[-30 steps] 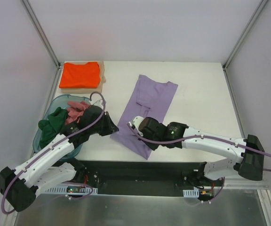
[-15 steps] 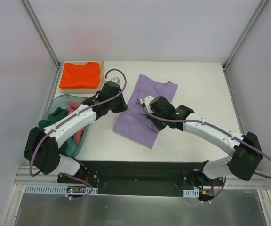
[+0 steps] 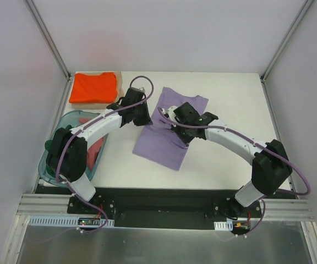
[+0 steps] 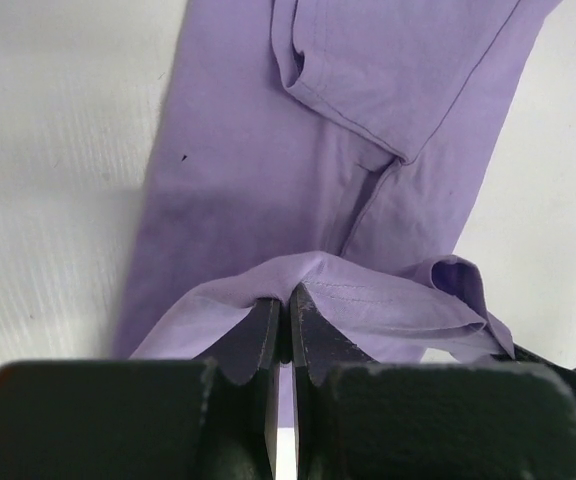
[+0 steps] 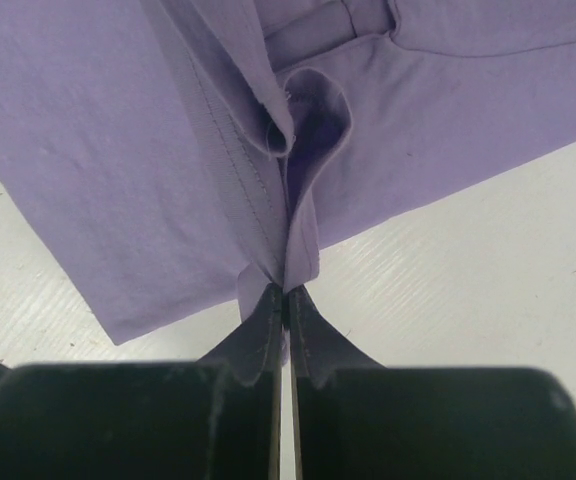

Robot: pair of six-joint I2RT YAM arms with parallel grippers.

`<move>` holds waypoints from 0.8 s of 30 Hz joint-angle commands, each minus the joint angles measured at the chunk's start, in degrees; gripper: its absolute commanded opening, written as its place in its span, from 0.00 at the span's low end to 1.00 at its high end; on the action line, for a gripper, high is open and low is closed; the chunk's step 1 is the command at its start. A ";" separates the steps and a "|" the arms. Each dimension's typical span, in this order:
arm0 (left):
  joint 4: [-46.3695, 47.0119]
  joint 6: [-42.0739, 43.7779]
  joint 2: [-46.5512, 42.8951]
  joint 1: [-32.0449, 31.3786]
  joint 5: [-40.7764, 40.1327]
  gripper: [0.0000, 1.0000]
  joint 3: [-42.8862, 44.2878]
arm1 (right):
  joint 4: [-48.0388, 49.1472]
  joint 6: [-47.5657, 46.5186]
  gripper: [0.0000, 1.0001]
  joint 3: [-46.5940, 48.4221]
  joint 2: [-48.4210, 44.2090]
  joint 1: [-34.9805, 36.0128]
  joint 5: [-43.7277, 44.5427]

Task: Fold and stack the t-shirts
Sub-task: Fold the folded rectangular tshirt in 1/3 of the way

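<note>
Left hand (image 4: 283,300) and right hand (image 5: 286,295) each clenched on a pinch of hem of the lavender shirt (image 3: 161,146), held raised over its mid-body at bench (image 3: 230,110) centre, presumably so the lower half can fold onto the upper

Left arm (image 3: 99,124): white moulded link shells with black joint housings between them and a bulky black shoulder block. Right arm (image 3: 233,141): same build, white shells, black elbow and shoulder housings.

Each arm carries a thin purple cable (image 3: 140,77) along the outside of its links. The left one loops free near the wrist. The right one bows out toward 4 o'clock in the top view.

Left end effector (image 4: 280,305): two matte black fingers (image 4: 258,335), flat-faced, tapering to thin tips. They rise from a wide black body, blurred at the 6 o'clock edge of the wrist view.

Right end effector (image 5: 286,298): matching black pair with smooth inner faces and the same wide, blurred black body.
</note>
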 commanded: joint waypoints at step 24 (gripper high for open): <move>0.88 1.54 0.71 3.53 1.71 0.99 2.68 | 3.46 3.17 0.68 10.64 9.88 -4.95 25.92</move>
